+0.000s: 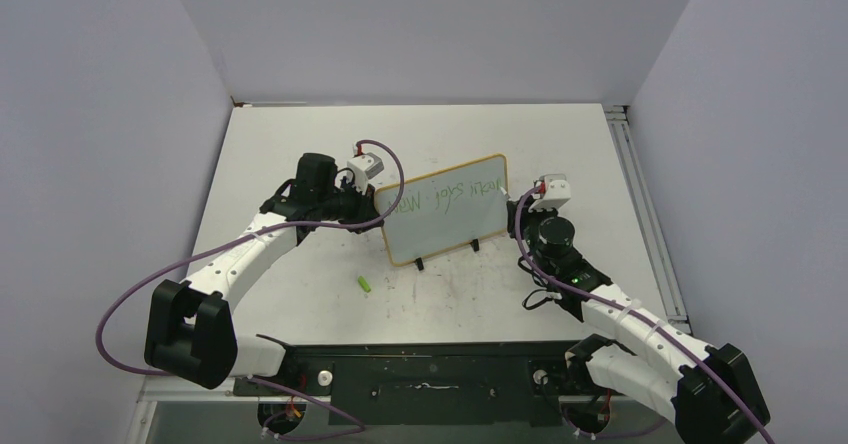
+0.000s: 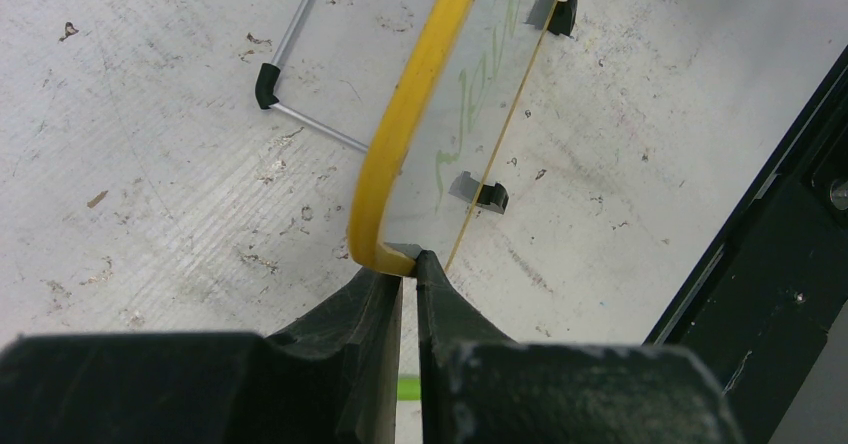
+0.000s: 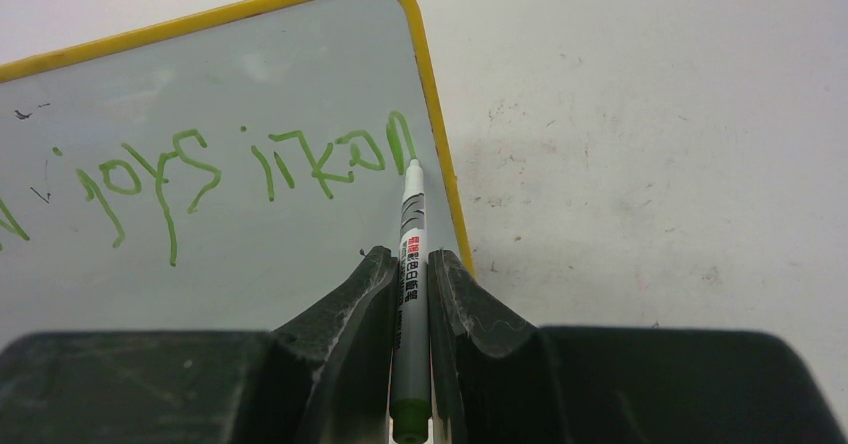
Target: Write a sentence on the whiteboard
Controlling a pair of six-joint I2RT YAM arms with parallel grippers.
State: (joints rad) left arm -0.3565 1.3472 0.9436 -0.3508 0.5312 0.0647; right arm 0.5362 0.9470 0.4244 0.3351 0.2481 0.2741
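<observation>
Clamping the whiteboard [image 1: 445, 219] by its corner is the left gripper [image 2: 409, 264]; the right gripper [image 3: 410, 262] pinches a green marker [image 3: 412, 214], tip touching the sentence [image 3: 250, 169].

The sentence [image 3: 200, 164] runs off the right wrist view's left edge.

The left arm [image 1: 250, 249] and right arm [image 1: 625, 321] are both wearing white shells between chunky black joints. Their purple cables [image 1: 99, 334] are looping alongside, white camera boxes [image 1: 366, 162] are capping the wrists, and the black jaws are showing pale scuffs.
</observation>
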